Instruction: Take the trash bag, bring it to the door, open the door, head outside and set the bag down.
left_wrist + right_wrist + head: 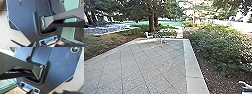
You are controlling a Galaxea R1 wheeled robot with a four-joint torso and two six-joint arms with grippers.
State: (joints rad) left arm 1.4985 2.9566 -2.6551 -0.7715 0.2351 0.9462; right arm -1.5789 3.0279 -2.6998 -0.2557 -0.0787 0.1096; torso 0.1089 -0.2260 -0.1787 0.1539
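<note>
Head view is giving us the outdoor yard, where we are facing a stretch of grey paving [141, 67] crossed by slanting joints. Along its right side a paler border strip [194, 80] is running away from us, with dark ground [212, 83] and a broad spread of bushy shrubs [224, 47] lying beyond it. On the left, low planting [99, 46] is flanking the paving. At the far end a white chair [148, 36] is standing near some thin-legged furniture [162, 40], and a tree trunk [151, 22] is rising just behind them. A narrow pale path [180, 32] is leading on from the far edge, towards a bright green lawn [171, 24].

In the left wrist view we are seeing greenish glass [71, 6] beside our own base, and pale ground [4, 26] is showing on its other side. We are finding no clear sign of how the left gripper [48, 45] or the right gripper [48, 91] is set, so we cannot tell whether either is clenched, released or grasping anything. Nor can we tell where the trash bag is resting.
</note>
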